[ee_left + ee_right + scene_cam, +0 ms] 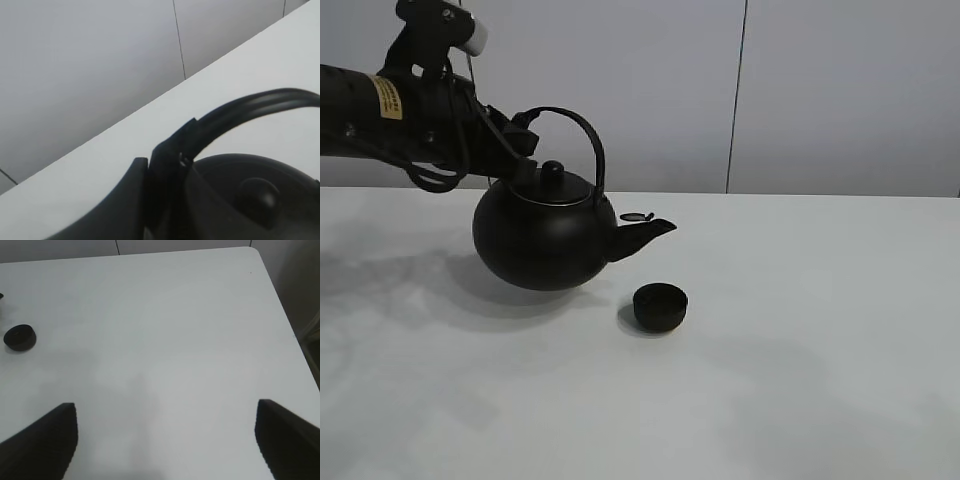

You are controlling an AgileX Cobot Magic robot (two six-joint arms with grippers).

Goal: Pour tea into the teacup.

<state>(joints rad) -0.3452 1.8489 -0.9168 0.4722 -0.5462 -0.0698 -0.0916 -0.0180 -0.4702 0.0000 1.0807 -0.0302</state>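
The small matte-black teacup (660, 306) stands on the white table (800, 340), below and just right of the kettle's spout (645, 235). It also shows in the right wrist view (19, 337). The big black kettle (542, 232) hangs above the table, tilted slightly spout-down. My left gripper (520, 150) is shut on the base of the kettle's arched handle (240, 112); the lid knob (257, 195) shows below it. My right gripper (165, 440) is open and empty, well away from the cup; it is out of the exterior view.
The table's far right corner and edge (272, 285) show in the right wrist view. A grey panelled wall (740, 90) stands behind the table. The kettle's shadow (380, 270) falls on the table at left.
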